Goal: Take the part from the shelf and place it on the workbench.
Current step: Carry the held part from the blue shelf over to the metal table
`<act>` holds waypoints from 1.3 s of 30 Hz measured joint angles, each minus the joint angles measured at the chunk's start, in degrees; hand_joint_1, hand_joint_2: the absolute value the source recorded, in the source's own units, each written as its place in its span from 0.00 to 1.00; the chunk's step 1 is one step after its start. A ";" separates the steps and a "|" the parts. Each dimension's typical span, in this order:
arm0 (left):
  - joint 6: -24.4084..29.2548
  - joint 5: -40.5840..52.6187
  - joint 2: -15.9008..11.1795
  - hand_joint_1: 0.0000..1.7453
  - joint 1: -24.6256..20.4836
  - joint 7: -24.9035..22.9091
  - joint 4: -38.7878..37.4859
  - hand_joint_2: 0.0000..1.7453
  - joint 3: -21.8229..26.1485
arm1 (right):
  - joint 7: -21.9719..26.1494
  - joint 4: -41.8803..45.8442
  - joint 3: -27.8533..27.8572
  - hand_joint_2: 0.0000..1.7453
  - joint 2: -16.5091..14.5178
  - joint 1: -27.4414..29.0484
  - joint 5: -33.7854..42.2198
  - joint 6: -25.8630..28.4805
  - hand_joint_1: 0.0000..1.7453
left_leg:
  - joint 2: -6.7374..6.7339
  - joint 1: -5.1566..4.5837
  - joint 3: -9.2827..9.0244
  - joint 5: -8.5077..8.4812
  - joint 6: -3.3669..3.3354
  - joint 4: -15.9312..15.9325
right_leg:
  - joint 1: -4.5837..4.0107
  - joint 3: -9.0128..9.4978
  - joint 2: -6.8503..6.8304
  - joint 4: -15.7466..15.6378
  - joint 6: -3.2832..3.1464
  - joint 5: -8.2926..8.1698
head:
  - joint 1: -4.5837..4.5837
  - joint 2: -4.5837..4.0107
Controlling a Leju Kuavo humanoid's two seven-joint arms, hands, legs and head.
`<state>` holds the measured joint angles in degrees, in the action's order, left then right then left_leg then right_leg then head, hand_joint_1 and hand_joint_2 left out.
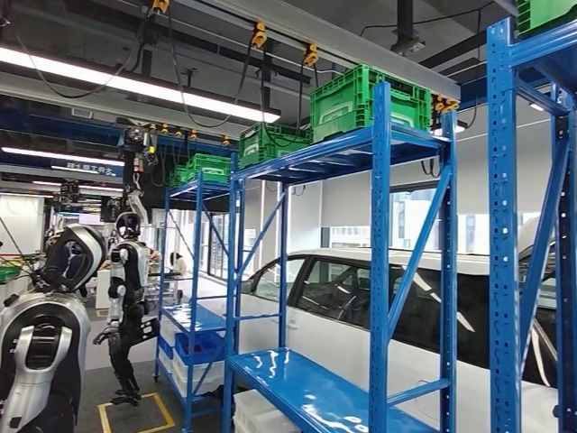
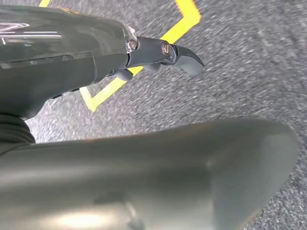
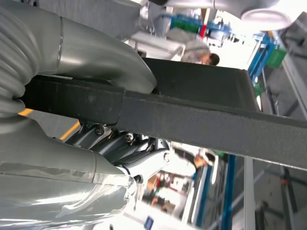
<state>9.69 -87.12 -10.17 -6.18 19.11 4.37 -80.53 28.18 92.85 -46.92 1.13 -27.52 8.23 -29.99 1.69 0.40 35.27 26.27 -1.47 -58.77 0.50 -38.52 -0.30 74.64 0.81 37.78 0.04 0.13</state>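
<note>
A dark, flat, long part (image 3: 203,110) runs across the right wrist view. My right hand (image 3: 72,57) grips it, the thick grey thumb (image 3: 108,62) lying on one face and the darker fingers (image 3: 119,148) curled under the other. My left hand (image 2: 108,163) hangs over grey floor and holds nothing, its dark fingers (image 2: 170,51) stretched out and well apart from the grey thumb (image 2: 217,167).
Blue shelf racks (image 1: 380,271) stand ahead with green crates (image 1: 367,99) on top. White bins (image 1: 261,415) and blue bins (image 1: 197,347) sit low down. Behind them is a white car (image 1: 340,298). Two other robots (image 1: 128,298) (image 1: 48,334) stand at left near yellow floor tape (image 1: 136,419).
</note>
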 joint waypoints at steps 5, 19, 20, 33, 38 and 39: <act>0.00 -0.03 0.42 0.00 0.15 0.21 0.02 1.00 -0.09 | 0.62 -0.26 -0.59 1.00 0.12 -0.16 -0.49 0.25 1.00 | 3.82 -0.27 0.11 -0.37 0.08 -0.07 | -0.72 6.08 4.96 -14.43 -2.54 -8.46 | -0.03 0.02; -0.01 -0.07 0.68 0.00 0.59 0.20 -0.01 1.00 -0.86 | 2.55 -1.57 -1.09 1.00 1.37 0.94 -2.81 0.48 1.00 | -3.80 1.69 1.94 0.58 4.36 -3.94 | 0.11 7.58 -3.99 -17.46 -1.32 -8.66 | -0.04 0.00; -0.03 -0.07 0.72 0.00 0.51 0.19 0.00 1.00 -0.90 | 2.63 -1.57 -1.13 1.00 1.39 0.96 -2.98 0.49 1.00 | -4.58 1.54 0.64 -0.16 4.06 -1.41 | 0.04 7.63 -4.48 -17.22 -0.87 -8.41 | -0.04 0.01; -0.07 -0.07 0.74 0.00 0.82 -0.48 0.00 1.00 -1.54 | 3.10 -1.92 -1.56 1.00 2.37 1.60 -3.71 0.55 1.00 | 2.38 0.16 0.30 -0.53 0.29 0.04 | -0.02 2.54 1.35 -6.08 -0.69 -4.66 | -0.01 0.00; -0.07 -0.07 1.06 0.00 0.82 -1.01 0.02 1.00 -1.69 | 3.08 -1.92 -1.54 1.00 2.54 1.41 -3.68 0.31 1.00 | 5.89 0.70 1.17 -1.21 1.36 0.02 | -0.38 6.50 5.52 -16.20 -1.68 -8.89 | 0.01 0.01; -0.04 -0.07 1.06 0.00 1.01 -1.14 0.02 1.00 -1.78 | 3.07 -1.91 -1.55 1.00 2.56 1.26 -3.66 0.21 1.00 | 5.99 0.78 1.37 -1.24 1.68 0.02 | -0.34 6.64 4.71 -16.50 -1.74 -8.96 | 0.01 0.01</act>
<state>9.65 -87.19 -9.11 -5.17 17.97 4.39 -82.31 31.25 90.94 -48.47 3.69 -26.26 4.58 -29.78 7.68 1.17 36.64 25.03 0.21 -58.75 0.16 -31.88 4.41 58.14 -0.94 28.82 0.05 0.14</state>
